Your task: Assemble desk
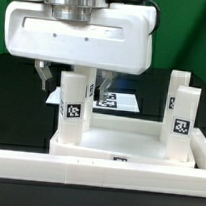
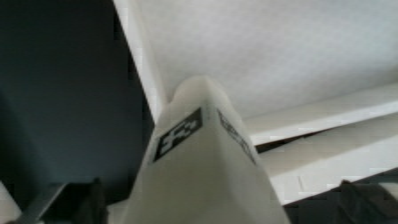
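Observation:
The white desk tabletop (image 1: 128, 145) lies with its rim up. Four white square legs with black-and-white tags stand upright in its corners, two towards the exterior view's left (image 1: 73, 107) and two towards its right (image 1: 180, 112). My gripper (image 1: 72, 89) hangs over a left leg, open, with a dark finger (image 1: 41, 78) on one side and the other finger (image 1: 104, 89) on the opposite side, both apart from the leg. In the wrist view that leg (image 2: 199, 150) rises between the fingertips (image 2: 365, 195), with the tabletop (image 2: 267, 50) behind it.
A long white border rail (image 1: 95, 176) runs along the front of the tabletop. The marker board (image 1: 119, 100) lies on the dark table behind the left legs. A green backdrop closes the far side.

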{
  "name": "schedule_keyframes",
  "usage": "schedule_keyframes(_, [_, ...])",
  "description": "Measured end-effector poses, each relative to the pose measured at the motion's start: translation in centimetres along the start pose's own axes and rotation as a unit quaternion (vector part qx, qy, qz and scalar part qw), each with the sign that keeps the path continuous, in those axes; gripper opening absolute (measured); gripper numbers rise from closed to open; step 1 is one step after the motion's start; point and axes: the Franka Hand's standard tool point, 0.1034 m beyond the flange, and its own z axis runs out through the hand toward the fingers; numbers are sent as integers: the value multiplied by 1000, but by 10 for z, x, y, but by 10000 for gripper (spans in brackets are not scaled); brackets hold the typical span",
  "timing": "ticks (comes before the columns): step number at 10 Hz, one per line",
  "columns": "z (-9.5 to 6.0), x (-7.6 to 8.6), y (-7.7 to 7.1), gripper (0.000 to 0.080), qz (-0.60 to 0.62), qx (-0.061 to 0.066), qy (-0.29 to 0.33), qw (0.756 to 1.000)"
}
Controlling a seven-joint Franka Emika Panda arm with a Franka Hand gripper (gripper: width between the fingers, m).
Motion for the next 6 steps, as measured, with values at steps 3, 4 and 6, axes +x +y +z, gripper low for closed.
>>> schedule_keyframes(3, [0, 0, 2, 649, -131, -15, -3, 991])
schedule_keyframes(4, [0, 0, 3, 649, -149, -16, -4, 989])
schedule_keyframes(6, [0, 0, 4, 649, -191, -18, -5, 981])
